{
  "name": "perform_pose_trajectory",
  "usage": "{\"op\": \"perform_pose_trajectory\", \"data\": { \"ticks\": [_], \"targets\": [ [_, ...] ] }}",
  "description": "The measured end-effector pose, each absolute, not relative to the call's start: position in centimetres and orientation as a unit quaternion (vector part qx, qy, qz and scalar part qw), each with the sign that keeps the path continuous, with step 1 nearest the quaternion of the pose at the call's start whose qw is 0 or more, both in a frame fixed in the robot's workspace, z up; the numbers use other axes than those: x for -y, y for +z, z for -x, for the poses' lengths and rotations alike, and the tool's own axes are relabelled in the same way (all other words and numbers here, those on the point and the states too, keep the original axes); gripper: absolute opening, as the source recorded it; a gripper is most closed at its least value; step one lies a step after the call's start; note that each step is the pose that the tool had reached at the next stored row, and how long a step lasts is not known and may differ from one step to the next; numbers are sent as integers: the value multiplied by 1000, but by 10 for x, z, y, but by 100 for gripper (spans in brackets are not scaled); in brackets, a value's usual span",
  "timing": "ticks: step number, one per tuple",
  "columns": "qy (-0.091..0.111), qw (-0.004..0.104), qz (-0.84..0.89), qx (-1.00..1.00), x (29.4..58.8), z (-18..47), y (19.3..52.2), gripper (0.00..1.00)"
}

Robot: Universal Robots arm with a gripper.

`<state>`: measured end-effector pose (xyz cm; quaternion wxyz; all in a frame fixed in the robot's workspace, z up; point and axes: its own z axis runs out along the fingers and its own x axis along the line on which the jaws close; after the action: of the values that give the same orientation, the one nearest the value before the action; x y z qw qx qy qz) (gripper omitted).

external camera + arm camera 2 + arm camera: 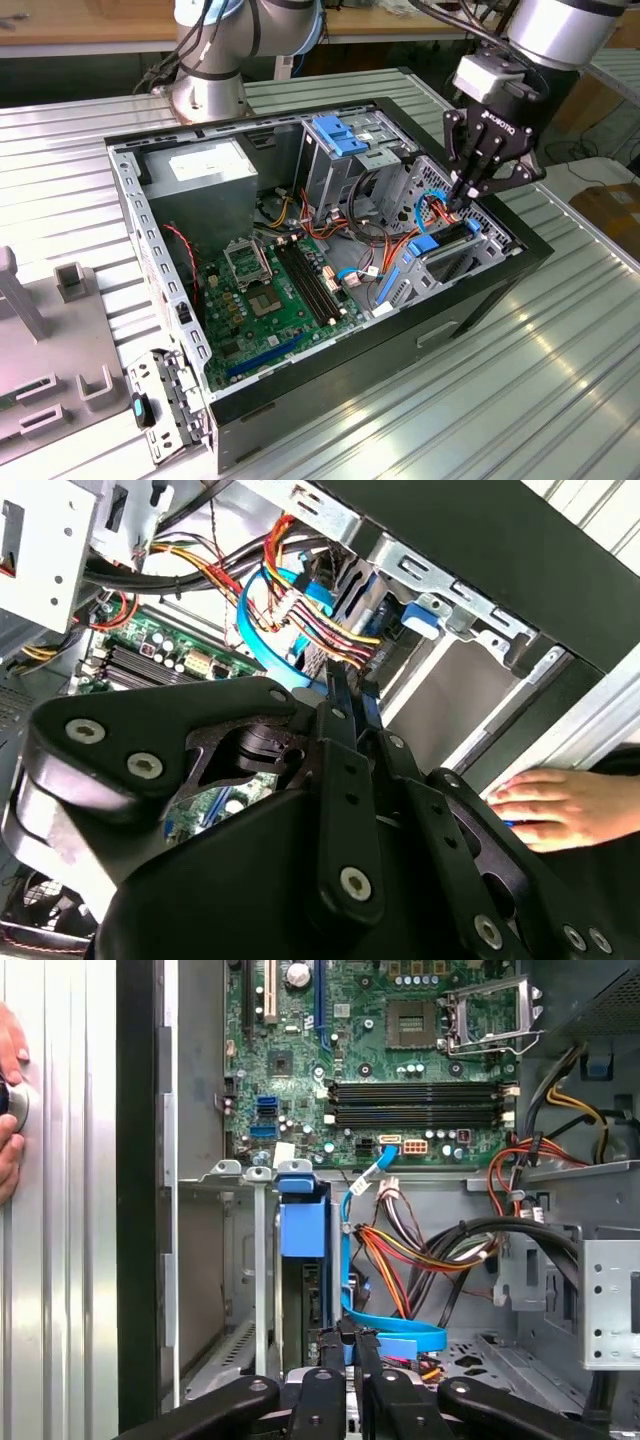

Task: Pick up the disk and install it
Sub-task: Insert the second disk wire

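Disk (438, 245) stands on edge in the drive bay at the front of the open case (330, 385), at about 3 o'clock from the motherboard (265, 290) in the exterior view. In the first wrist view the disk's (303, 1225) blue frame shows against the grey bay wall, with its dark body running down from it into the slot.

The gripper (466, 197) hangs over that same corner, at roughly 1 o'clock from the disk in the exterior view, with its tips down among the red and orange wires. In both wrist views its black fingers (340, 705) are drawn close together, with only a narrow slit between them. The tips (335, 1338) sit just beside the disk's edge and the flat blue cable (385, 1335); I cannot tell from where I stand what is pinched in that slit.

A grey power supply (205, 165) fills the case's far corner, at about 11 o'clock from the motherboard, and a metal cage with a blue handle (340, 135) sits at about 10 to 11 o'clock from the disk.

A person's hand (560, 805) rests flat on the ribbed metal table (520, 400), just outside the case wall.
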<state>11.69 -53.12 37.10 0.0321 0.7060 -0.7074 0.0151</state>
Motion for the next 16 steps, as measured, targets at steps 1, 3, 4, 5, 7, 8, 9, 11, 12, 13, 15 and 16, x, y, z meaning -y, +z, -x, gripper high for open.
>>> {"op": "perform_pose_trajectory", "data": {
  "ticks": [1, 3, 4, 5, 7, 8, 9, 11, 12, 13, 15, 16],
  "targets": [
    [15, 31, -707, 707, 534, -113, 369, 16],
    [16, 31, -707, 706, 536, -111, 366, 16],
    [14, 28, -707, 706, 538, -111, 366, 16],
    [9, 22, -707, 707, 541, -111, 365, 16],
    [0, 12, -707, 707, 548, -111, 364, 16],
    [-1, 9, -707, 707, 549, -111, 363, 16],
    [-5, 4, -708, 707, 551, -111, 363, 16],
    [-9, -7, -708, 707, 556, -110, 360, 16],
    [-10, -8, -708, 707, 558, -109, 359, 16],
    [-10, -9, -708, 707, 559, -108, 357, 16],
    [-12, -11, -708, 707, 560, -107, 355, 16],
    [-13, -13, -708, 706, 561, -107, 354, 16]
  ]
}}
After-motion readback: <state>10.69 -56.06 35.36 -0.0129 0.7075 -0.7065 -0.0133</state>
